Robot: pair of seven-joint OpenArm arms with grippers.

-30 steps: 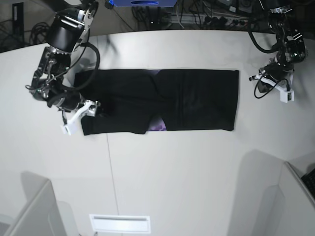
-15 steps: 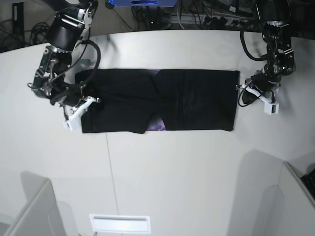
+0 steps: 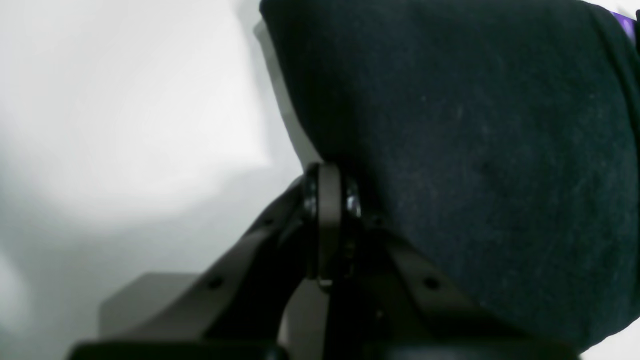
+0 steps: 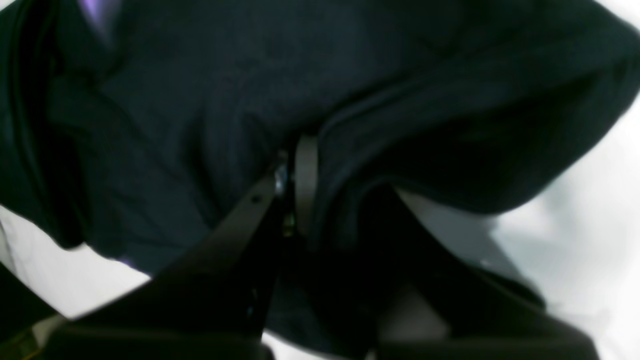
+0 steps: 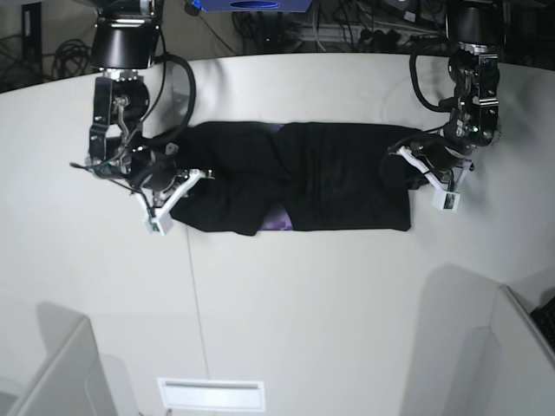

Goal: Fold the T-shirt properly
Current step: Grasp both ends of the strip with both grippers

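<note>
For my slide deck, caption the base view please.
Both grippers, right gripper and left gripper, pinch opposite ends of the black T-shirt on the white table.

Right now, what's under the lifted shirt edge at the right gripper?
The right gripper is shut on the T-shirt. Under the raised fold shows bare white table; further in, the cloth hides everything.

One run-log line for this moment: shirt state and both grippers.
T-shirt: folded into long strip on table | left gripper: shut on T-shirt's end | right gripper: shut on opposite end | purple print peeking at front edge
</note>
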